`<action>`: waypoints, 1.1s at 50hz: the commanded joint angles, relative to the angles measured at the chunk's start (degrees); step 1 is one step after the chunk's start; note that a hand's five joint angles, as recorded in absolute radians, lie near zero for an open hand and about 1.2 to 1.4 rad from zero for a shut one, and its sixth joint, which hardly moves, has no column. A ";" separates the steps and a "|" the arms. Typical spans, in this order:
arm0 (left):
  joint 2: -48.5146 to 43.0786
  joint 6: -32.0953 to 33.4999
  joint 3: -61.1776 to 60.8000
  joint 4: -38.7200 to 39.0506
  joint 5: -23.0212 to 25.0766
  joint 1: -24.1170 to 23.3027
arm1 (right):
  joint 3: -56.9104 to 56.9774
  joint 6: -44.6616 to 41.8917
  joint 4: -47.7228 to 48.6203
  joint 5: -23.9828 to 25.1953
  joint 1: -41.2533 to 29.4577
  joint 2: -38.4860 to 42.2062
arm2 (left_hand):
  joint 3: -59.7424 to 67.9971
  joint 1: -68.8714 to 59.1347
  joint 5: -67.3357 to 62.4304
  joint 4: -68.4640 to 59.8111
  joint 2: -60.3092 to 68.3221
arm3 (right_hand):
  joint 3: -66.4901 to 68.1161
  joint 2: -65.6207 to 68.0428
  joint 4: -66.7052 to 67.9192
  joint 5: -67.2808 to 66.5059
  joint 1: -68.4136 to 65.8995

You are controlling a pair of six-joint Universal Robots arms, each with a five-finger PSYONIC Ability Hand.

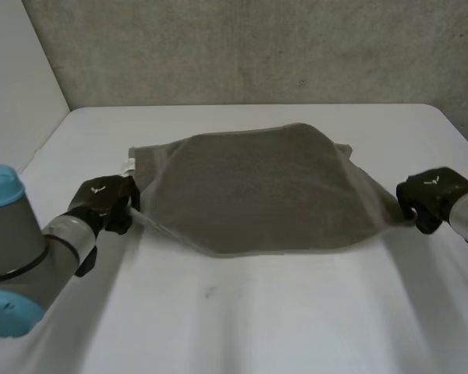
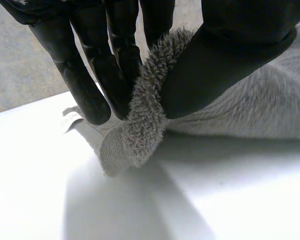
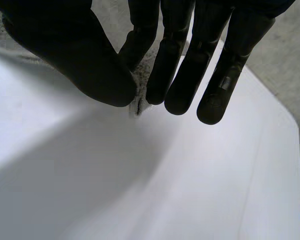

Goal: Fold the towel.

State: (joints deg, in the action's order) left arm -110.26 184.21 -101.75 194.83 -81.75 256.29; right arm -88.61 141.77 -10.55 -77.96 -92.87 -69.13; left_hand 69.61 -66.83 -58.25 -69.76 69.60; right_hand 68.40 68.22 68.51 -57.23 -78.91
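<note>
Both near corners pinched: left robot hand point(image 1: 101, 201) clamped on towel point(image 1: 257, 187), right robot hand point(image 1: 430, 196) apparently holding a sliver. Near edge raised; fold not laid yet.

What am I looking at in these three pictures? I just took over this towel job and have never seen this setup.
This is a robot with two arms at a white table; each arm ends in a black hand. The wide picture comes from a camera between and behind the arms, looking down. In it the left hand is at one side of a grey towel and the right hand at the other, with the towel spread between them. The other two pictures come from cameras on the wrists, each looking along its own palm. The left wrist picture shows thumb and fingers pinching the towel's thick edge, close to a small white label. The right wrist picture shows thumb and fingers pinching a small bit of the towel.
</note>
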 commanded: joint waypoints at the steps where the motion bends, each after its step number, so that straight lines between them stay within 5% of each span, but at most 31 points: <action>1: 10.48 1.77 -5.82 -2.70 -0.17 1.66 | -5.33 0.00 -2.28 1.75 2.34 -7.58 | 10.39 -13.17 -11.75 -10.24 10.40 | 11.60 11.78 11.49 -12.77 -1.09; 13: 33.16 1.59 -10.39 -15.69 -0.08 5.97 | -8.16 0.09 -13.43 10.36 9.98 -26.12 | 10.39 -13.17 -11.75 -10.24 10.40 | 11.60 11.78 11.49 -12.77 -1.09; 25: 35.47 2.29 -14.53 -19.84 0.10 8.08 | -8.42 0.00 -15.82 16.96 13.15 -29.83 | 10.39 -13.17 -11.75 -10.24 10.40 | 11.60 11.78 11.49 -12.77 -1.09; 38: 19.30 9.06 -10.57 -12.20 0.27 11.86 | -3.34 3.51 -5.28 11.44 5.61 -11.75 | 10.39 -13.17 -11.75 -10.24 10.40 | 11.60 11.78 11.49 -12.77 -1.09; 55: -8.28 8.89 13.05 -6.57 0.01 5.54 | 16.54 11.87 8.97 -2.11 -4.07 13.85 | 10.39 -13.17 -11.75 -10.24 10.40 | 11.60 11.78 11.49 -12.77 -1.09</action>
State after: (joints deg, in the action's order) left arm -110.27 193.15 -96.85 188.00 -81.72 264.19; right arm -78.70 150.41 -7.28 -76.74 -95.45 -62.17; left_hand 69.65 -66.83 -58.66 -69.77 69.60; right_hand 68.40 68.22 68.51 -57.26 -78.92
